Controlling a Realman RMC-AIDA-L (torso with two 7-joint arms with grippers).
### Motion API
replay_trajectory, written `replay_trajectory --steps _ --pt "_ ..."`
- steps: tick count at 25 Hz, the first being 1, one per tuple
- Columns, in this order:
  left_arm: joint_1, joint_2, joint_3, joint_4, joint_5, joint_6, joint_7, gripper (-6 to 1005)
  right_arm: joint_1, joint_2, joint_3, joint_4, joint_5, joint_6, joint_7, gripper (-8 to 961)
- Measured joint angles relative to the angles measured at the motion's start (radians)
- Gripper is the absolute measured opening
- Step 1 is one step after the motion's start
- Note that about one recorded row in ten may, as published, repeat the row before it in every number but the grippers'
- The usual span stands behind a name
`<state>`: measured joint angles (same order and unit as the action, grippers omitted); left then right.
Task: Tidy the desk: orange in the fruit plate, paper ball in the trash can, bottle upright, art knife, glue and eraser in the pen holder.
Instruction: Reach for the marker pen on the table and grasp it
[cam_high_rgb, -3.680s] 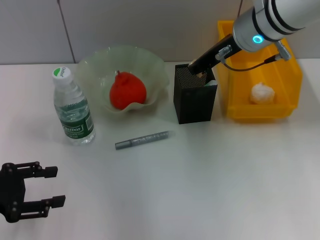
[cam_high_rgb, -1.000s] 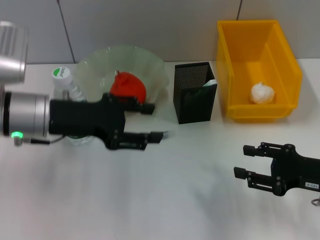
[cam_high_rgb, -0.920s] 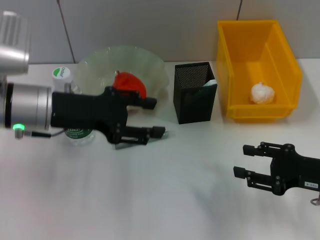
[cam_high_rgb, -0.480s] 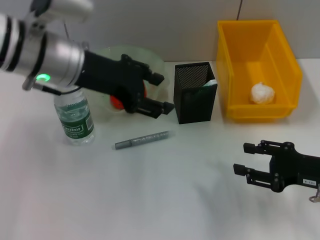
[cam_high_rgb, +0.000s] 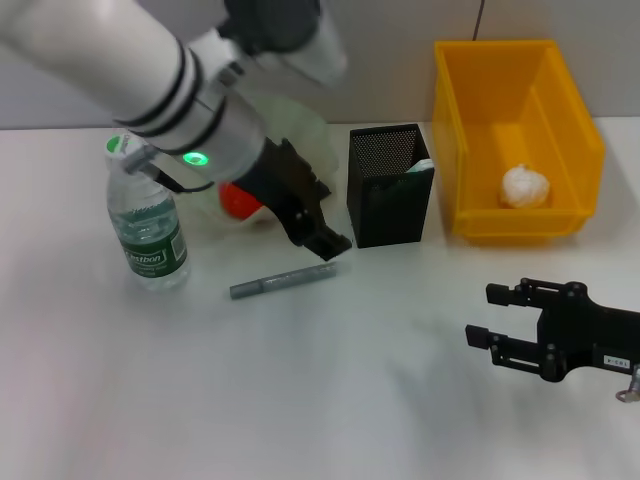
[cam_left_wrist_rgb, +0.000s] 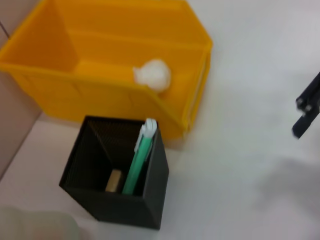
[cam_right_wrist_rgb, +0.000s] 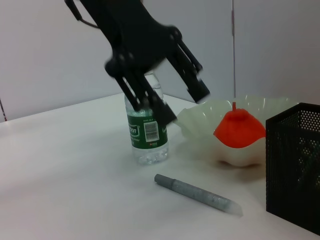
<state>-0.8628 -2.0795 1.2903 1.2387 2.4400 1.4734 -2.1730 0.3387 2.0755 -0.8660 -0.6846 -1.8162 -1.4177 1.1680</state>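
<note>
The grey art knife lies on the table in front of the fruit plate; it also shows in the right wrist view. My left gripper is open and empty, hovering above the knife's right end, beside the pen holder. The orange sits in the plate, partly hidden by the arm. The bottle stands upright. The paper ball lies in the trash can. The pen holder holds the green glue and the eraser. My right gripper is open and empty at the front right.
The left arm's big white forearm reaches in from the upper left over the bottle and plate. The trash can stands right of the pen holder against the back wall. White table stretches between the knife and the right gripper.
My left arm has swung up and over the plate, its gripper now pointing down beside the pen holder. The knife stays on the table. The right gripper has moved down and away from the pen holder.
</note>
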Motion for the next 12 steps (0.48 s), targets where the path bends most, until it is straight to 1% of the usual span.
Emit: replay_trajectory --steps 1,2,3,6,7,8,9,12 --pt "-0.033 -0.001 0.068 -0.054 0.045 -0.047 -0.036 690 0.0 0.0 0.0 0.0 0.0 0.0 0.0 627" --pt "-0.033 -0.001 0.068 -0.054 0.045 -0.047 -0.036 689 0.0 0.0 0.0 0.0 0.0 0.0 0.0 627" --pt "-0.064 -0.001 0.105 -0.126 0.072 -0.092 -0.042 688 0.0 0.0 -0.001 0.0 0.0 0.0 0.001 627" --pt "-0.064 -0.001 0.105 -0.126 0.072 -0.092 -0.042 685 0.0 0.0 -0.002 0.001 0.0 0.0 0.003 627" --pt "-0.087 -0.001 0.13 -0.199 0.089 -0.149 -0.044 684 0.0 0.0 -0.002 0.001 0.0 0.0 0.003 627" --pt "-0.087 -0.001 0.13 -0.199 0.089 -0.149 -0.044 683 0.0 0.0 -0.002 0.002 0.0 0.0 0.003 627" --pt "-0.111 -0.001 0.161 -0.286 0.099 -0.217 -0.044 683 0.0 0.0 -0.002 0.002 0.0 0.0 0.003 627" --pt "-0.115 -0.001 0.183 -0.31 0.102 -0.239 -0.045 680 0.0 0.0 -0.002 0.002 0.0 0.0 0.004 627"
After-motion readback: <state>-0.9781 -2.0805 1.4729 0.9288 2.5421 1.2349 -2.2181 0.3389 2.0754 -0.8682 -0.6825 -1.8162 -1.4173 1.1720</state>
